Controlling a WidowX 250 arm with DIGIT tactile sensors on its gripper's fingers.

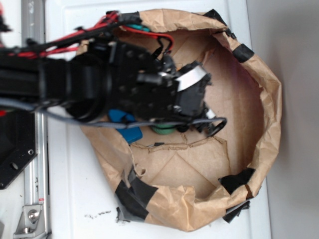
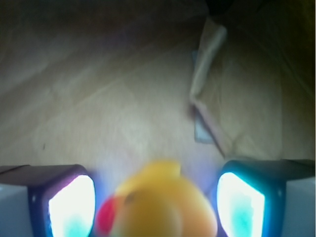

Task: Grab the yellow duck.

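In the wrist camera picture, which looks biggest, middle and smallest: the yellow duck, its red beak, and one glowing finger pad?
1. Yellow duck, but it is very near the camera, so it looks extra big.
2. Glowing pad of the tool; both pads look about alike.
3. Red beak, clearly smallest.

1. Below me sits a brown paper bag, its walls rolled down into a crumpled rim that rings a flat floor.
2. Strips of black tape patch the rim in several spots: near the lower left, the lower right and the upper right.
3. A green ball lies on the bag floor, mostly hidden.
4. Just beside it lies a blue object, its shape unclear.
5. The bag rests on a white worktop.
6. A metal rail runs along the worktop's left edge.
7. In my wrist view the bag floor shows creases and a raised paper fold.
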